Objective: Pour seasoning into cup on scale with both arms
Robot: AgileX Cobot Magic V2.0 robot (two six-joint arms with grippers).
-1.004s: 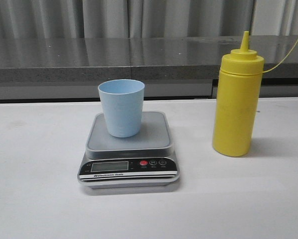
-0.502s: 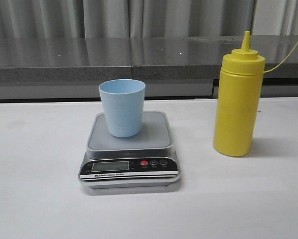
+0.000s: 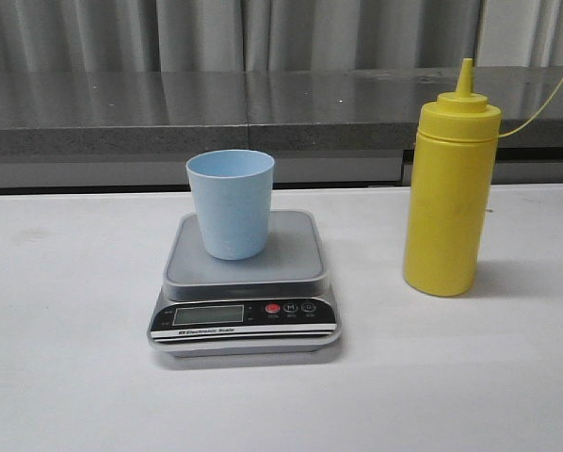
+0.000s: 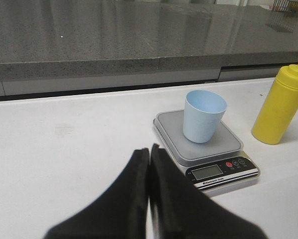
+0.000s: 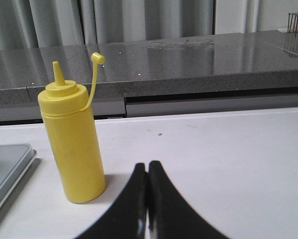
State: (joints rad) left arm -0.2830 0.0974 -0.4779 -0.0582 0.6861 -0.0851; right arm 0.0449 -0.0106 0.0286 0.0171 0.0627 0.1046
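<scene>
1. The left gripper (image 4: pixel 149 149) is showing in its wrist view with its two black fingers (image 4: pixel 134 199) pressing together, nothing between them; it is hanging over bare white table (image 4: pixel 64 149), well short of the scale (image 4: pixel 206 142).
2. The right gripper (image 5: pixel 148 167) is likewise sitting closed on nothing in its own wrist view, its fingertips meeting in a thin seam, with the seasoning (image 5: pixel 74 144) standing near it but apart from it.
3. Neither arm is appearing in the front view; only the table (image 3: pixel 65 358) and the task's things are showing there.
4. Nearest in the front view, the scale (image 3: pixel 244 282) is lying flat on the table, its black front panel facing the camera with an LCD display (image 3: pixel 207 314), a red button (image 3: pixel 272 308) and two dark buttons (image 3: pixel 298 307) beside it. The digits on the display are too small to read.
5. The cup (image 3: pixel 230 203), pale blue and upright with its mouth open upward, is standing on the silver-grey platform, toward the platform's left rear part.
6. To the right of the scale and well apart from it, the seasoning (image 3: pixel 449 188) is standing upright on the table, its conical nozzle pointing up and uncapped.
7. The small cap (image 5: pixel 97 58) is hanging off to the side on its thin yellow tether.
8. Farthest back, a grey stone counter (image 3: pixel 263 108) is running across the scene, with pale curtains (image 3: pixel 168 33) hanging behind it.
</scene>
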